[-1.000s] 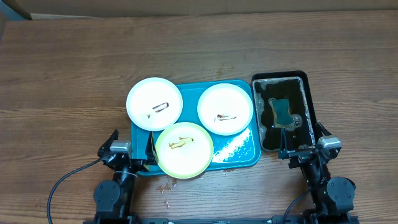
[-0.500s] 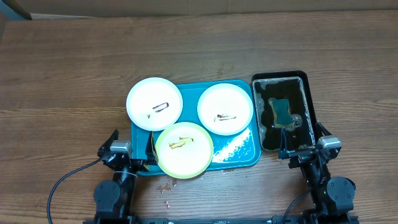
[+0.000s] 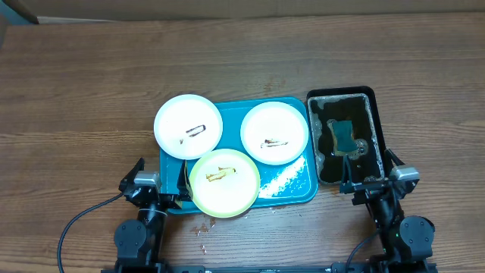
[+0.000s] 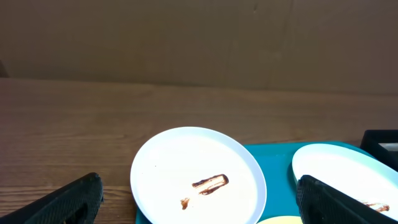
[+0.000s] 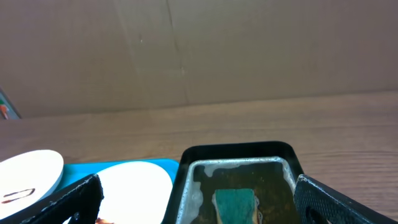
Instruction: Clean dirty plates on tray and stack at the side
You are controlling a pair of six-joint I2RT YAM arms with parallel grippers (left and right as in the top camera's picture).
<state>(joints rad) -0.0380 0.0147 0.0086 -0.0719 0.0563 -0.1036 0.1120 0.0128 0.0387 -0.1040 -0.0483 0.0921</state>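
- The left gripper (image 3: 155, 184) is standing wide open with nothing between its black fingers (image 4: 79, 200). It is hanging low at the near edge of the brown wooden table (image 3: 76, 91).
- The left arm is sitting folded back over its base, with the wrist pointing toward 12 o'clock and looking level across the tabletop.
- The right gripper (image 3: 371, 180) is likewise gaping open and empty, with its arm tucked in the same low pose and aiming toward 12 o'clock.
- At 3 o'clock from the left gripper, the round pale yellow-green plate (image 3: 224, 183) is lying just beside it and carrying a small brown smear. It is overhanging the near rim of the large teal-blue rectangular plastic tray (image 3: 292, 189).
- At 1 o'clock from the left gripper, the left round white plate (image 3: 188, 126) is sitting with a dark smear and jutting out over the tray's far-left corner.
- The right round white plate (image 3: 274, 132), also smeared, is resting wholly inside the tray at its far-right end.
- White glare (image 3: 284, 180) is shining on the tray's bare floor near the right end.
- At 11 o'clock from the right gripper, the smaller black rectangular tray (image 3: 375, 114) is sitting just beside the teal tray and holding murky water and a teal sponge (image 3: 345, 135).
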